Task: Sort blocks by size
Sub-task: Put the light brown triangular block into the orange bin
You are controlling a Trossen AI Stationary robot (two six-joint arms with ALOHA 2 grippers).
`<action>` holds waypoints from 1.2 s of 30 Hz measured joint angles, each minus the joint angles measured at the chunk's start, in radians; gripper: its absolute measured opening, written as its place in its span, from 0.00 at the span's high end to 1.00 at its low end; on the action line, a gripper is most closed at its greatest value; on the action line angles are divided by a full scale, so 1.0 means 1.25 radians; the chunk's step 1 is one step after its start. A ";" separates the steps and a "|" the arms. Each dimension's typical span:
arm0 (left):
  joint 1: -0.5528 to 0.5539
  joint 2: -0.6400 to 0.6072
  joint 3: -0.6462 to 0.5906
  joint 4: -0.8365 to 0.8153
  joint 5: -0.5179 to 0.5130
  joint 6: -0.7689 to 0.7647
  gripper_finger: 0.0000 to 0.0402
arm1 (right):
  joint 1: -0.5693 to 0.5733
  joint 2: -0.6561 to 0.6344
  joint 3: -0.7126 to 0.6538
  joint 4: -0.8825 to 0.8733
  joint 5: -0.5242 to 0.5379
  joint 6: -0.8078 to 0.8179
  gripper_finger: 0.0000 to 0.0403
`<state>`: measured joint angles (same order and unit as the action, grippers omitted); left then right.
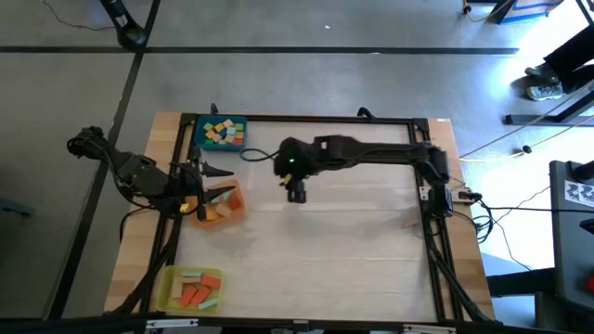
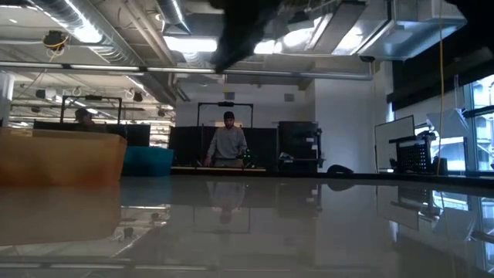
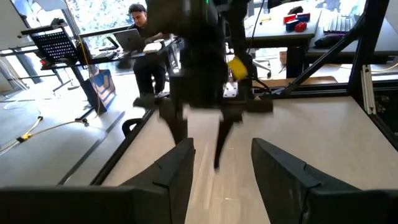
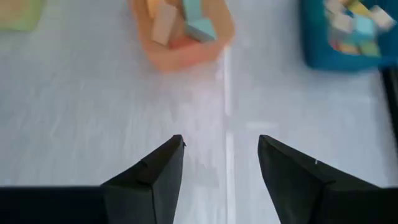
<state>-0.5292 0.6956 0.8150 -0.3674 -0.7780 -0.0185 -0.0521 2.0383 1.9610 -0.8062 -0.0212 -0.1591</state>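
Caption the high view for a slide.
Blocks sorted into the blue tray, orange tray and yellow tray; right gripper open mid-table, left gripper between two trays.

Overhead view: even, soft light, pale wooden table top (image 1: 325, 232) showing only faint shadows under the arms. Low view: dim foreground, bright ceiling strip lights (image 2: 193, 45) glaring and reflecting off the glossy surface; dark arm overhead blurring into a silhouette. Left wrist view: daylight coming thru windows behind, motion blur smearing the dark right arm (image 3: 199, 68). Right wrist view: bright, washed-out; orange square tray (image 4: 181, 37) and blue square tray (image 4: 348, 37) looking soft, out of focus.
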 joint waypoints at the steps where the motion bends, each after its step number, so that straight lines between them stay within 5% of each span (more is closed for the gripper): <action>1: -0.001 0.000 0.000 -0.002 0.000 -0.001 0.63 | 0.000 -0.019 -0.006 -0.021 0.010 0.010 0.49; 10: -0.001 0.004 -0.019 -0.036 0.000 -0.035 0.63 | 0.021 -0.191 -0.130 -0.264 0.100 0.180 0.50; 20: -0.001 0.005 -0.043 -0.032 0.000 -0.041 0.63 | 0.119 -0.437 -0.464 -0.426 0.202 0.572 0.50; 26: -0.001 0.005 -0.043 -0.032 0.000 -0.029 0.63 | 0.175 -0.518 -0.669 -0.465 0.019 0.910 0.50; 36: 0.000 0.005 -0.043 -0.021 0.000 -0.033 0.63 | 0.203 -0.523 -0.876 -0.424 -0.135 0.959 0.41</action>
<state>-0.5293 0.7013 0.7609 -0.3934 -0.7776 -0.0595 0.2023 1.3846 0.8655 -1.3367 -0.1895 1.0400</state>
